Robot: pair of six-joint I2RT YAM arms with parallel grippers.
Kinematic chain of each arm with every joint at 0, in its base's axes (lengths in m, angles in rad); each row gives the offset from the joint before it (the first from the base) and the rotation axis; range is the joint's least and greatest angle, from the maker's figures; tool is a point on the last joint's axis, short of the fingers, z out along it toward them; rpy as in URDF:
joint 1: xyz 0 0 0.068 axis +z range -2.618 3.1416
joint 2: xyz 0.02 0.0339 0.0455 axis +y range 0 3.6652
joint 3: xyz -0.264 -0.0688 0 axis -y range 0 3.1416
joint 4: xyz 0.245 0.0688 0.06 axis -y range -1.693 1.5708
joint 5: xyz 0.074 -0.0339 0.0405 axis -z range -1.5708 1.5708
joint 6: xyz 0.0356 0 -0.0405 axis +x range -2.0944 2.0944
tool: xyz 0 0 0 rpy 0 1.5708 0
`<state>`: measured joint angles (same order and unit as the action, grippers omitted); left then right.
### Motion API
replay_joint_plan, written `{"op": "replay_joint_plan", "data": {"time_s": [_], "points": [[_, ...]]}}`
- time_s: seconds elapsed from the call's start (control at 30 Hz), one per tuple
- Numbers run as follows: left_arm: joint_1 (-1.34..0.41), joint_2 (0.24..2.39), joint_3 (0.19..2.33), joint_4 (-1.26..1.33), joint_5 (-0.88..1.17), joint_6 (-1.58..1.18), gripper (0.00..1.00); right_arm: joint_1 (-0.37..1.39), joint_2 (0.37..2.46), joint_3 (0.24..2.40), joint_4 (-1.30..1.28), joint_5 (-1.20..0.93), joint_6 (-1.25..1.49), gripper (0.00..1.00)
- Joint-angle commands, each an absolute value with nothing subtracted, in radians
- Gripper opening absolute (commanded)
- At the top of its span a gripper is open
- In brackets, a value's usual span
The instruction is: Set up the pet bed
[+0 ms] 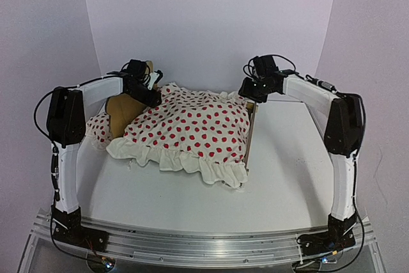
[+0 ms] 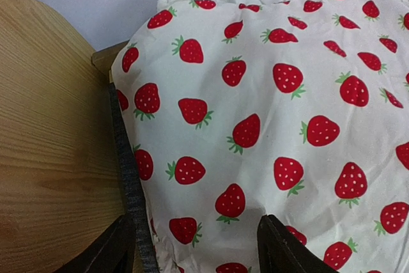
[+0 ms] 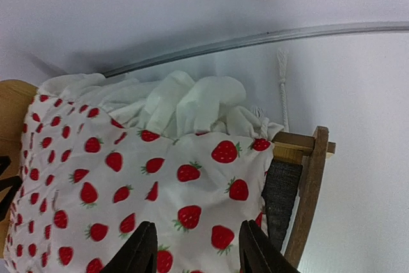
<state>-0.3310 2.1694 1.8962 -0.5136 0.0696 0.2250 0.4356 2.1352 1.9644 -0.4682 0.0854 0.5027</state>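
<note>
The pet bed (image 1: 250, 133) stands mid-table, its plywood headboard (image 1: 120, 110) at the left and its foot rail at the right. A white strawberry-print ruffled blanket (image 1: 192, 126) covers most of it. My left gripper (image 1: 152, 92) hovers over the headboard end. In the left wrist view the gripper (image 2: 195, 247) is open over the blanket (image 2: 268, 94), beside the headboard (image 2: 51, 158) and the dark grey felt edge (image 2: 130, 177). My right gripper (image 1: 253, 96) is at the far right corner. It (image 3: 195, 250) stands open above the blanket (image 3: 128, 171), next to the wooden rail (image 3: 308, 183) and felt (image 3: 281, 190).
A small red-dotted pillow (image 1: 99, 129) lies on the table left of the headboard. The blanket's ruffle (image 1: 192, 161) hangs over the bed's near side. A thin white cord (image 3: 282, 87) lies on the table behind the bed. White walls close in the back and sides.
</note>
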Motion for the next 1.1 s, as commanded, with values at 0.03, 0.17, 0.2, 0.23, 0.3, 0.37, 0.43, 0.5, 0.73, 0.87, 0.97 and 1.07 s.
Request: {"op": "replay_joint_plan", "data": {"time_s": [0.03,0.17,0.2,0.23,0.3,0.37,0.43,0.5,0.73,0.87,0.97,1.07], "points": [[-0.320,2.208,1.853,-0.530,0.018,0.186,0.61,0.431,2.267,2.086,-0.492,0.074,0.536,0.44],[-0.319,2.212,1.848,-0.527,0.010,0.200,0.42,0.431,2.304,2.083,-0.498,0.092,0.543,0.42],[-0.320,2.207,1.843,-0.521,0.010,0.205,0.35,0.430,2.301,2.071,-0.500,0.105,0.546,0.41],[-0.320,2.201,1.836,-0.514,0.005,0.212,0.28,0.431,2.295,2.053,-0.500,0.121,0.547,0.40],[-0.320,2.190,1.822,-0.497,-0.031,0.233,0.16,0.431,2.284,2.022,-0.501,0.147,0.537,0.34],[-0.319,2.184,1.810,-0.479,-0.051,0.263,0.03,0.426,2.283,2.004,-0.504,0.178,0.521,0.19],[-0.318,2.179,1.803,-0.462,-0.069,0.292,0.00,0.416,2.280,1.992,-0.506,0.198,0.513,0.04],[-0.318,2.175,1.797,-0.447,-0.083,0.316,0.00,0.404,2.262,1.985,-0.506,0.228,0.497,0.00],[-0.318,2.171,1.805,-0.422,-0.100,0.369,0.00,0.397,2.158,1.977,-0.503,0.315,0.370,0.00],[-0.318,2.173,1.809,-0.420,-0.106,0.386,0.00,0.398,2.150,1.984,-0.489,0.180,0.379,0.01],[-0.316,2.164,1.804,-0.420,-0.127,0.402,0.00,0.398,2.169,1.993,-0.489,0.102,0.409,0.18],[-0.316,2.140,1.787,-0.417,-0.160,0.430,0.00,0.398,2.164,1.985,-0.489,0.112,0.424,0.28]]}}
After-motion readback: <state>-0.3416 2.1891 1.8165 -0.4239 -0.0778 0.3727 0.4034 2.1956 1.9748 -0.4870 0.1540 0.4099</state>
